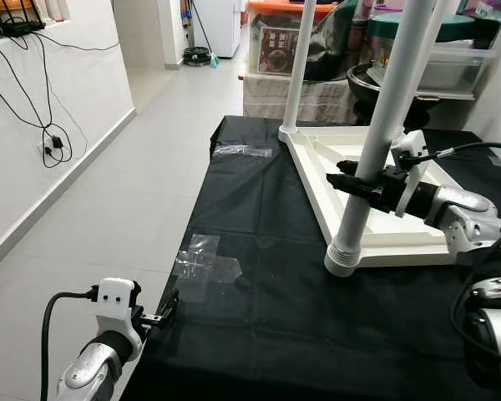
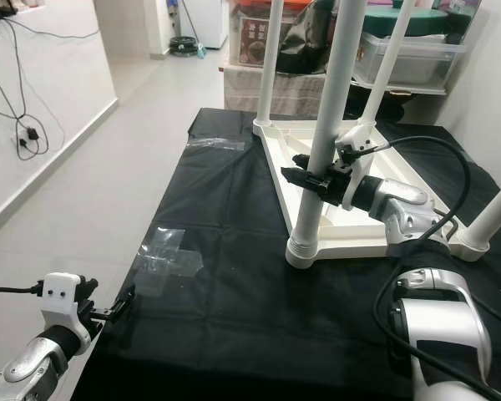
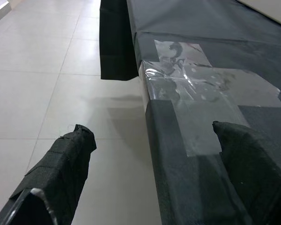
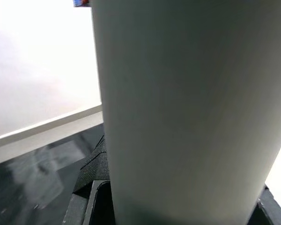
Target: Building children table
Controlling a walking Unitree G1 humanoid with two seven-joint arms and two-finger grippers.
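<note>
So the white tabletop [image 1: 401, 238] lay upside down on the black cloth [image 1: 259, 326], right of center in the head view, with legs sticking up. The right gripper [image 1: 356, 181] was clamped around the near leg [image 1: 376, 142], a bit above its ribbed base at the tabletop's near corner. Down in the lower left, the left gripper [image 1: 163, 313] sat at the cloth's edge, fingers [image 3: 61, 164] spread apart and holding nothing, near some clear tape stuck to the cloth.
</note>
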